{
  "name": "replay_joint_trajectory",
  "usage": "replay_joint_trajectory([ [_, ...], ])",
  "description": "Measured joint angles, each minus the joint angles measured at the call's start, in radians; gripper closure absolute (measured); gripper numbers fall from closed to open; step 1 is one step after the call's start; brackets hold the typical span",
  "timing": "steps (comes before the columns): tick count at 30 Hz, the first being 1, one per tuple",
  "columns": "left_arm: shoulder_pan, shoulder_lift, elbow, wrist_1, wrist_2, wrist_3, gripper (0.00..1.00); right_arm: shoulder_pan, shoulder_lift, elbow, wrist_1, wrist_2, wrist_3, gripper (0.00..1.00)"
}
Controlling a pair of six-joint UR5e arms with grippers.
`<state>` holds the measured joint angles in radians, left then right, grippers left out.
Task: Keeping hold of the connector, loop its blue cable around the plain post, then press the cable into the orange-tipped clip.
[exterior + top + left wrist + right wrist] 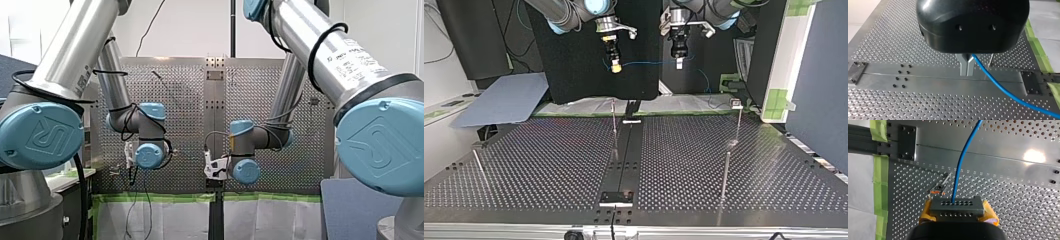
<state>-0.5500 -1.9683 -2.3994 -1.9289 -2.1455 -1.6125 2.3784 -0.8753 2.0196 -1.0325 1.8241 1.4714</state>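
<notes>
Our right pincer [958,213] is clamped on the connector [957,206], up above the worktop [885,50]. Our left pincer [967,66] is pinched together on the blue cable [1003,90]. We think no loop is made yet. Next we must carry the cable round the plain post [725,175], then to the orange-tipped clip [938,188].

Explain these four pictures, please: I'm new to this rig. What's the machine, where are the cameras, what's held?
Two robot arms work over a perforated table. The front view looks from behind them; the top view faces them, so sides swap; each wrist view looks along its own gripper. My right gripper clamps the connector; its blue cable runs to my left gripper, shut on it. Thin posts stand on the table; the orange-tipped clip stands ahead of my right gripper.
</notes>
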Motion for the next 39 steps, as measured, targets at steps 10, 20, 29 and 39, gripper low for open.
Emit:
replay_joint_trajectory([
  [10,0.067,0.006,0.012,-0.027,0.068,-0.009,1.00,-0.001,-0.050,-0.070,0.070,0.059,0.049,1.00],
  [20,0.095,0.091,0.045,-0.114,0.091,-0.094,1.00,-0.013,-0.141,-0.162,0.162,-0.007,0.112,1.00],
  [29,0.099,0.177,0.090,-0.199,0.024,-0.180,1.00,-0.030,-0.224,-0.237,0.245,-0.046,0.112,1.00],
  [39,0.100,0.277,0.182,-0.300,-0.064,-0.253,1.00,-0.049,-0.322,-0.328,0.343,-0.078,0.115,1.00],
])
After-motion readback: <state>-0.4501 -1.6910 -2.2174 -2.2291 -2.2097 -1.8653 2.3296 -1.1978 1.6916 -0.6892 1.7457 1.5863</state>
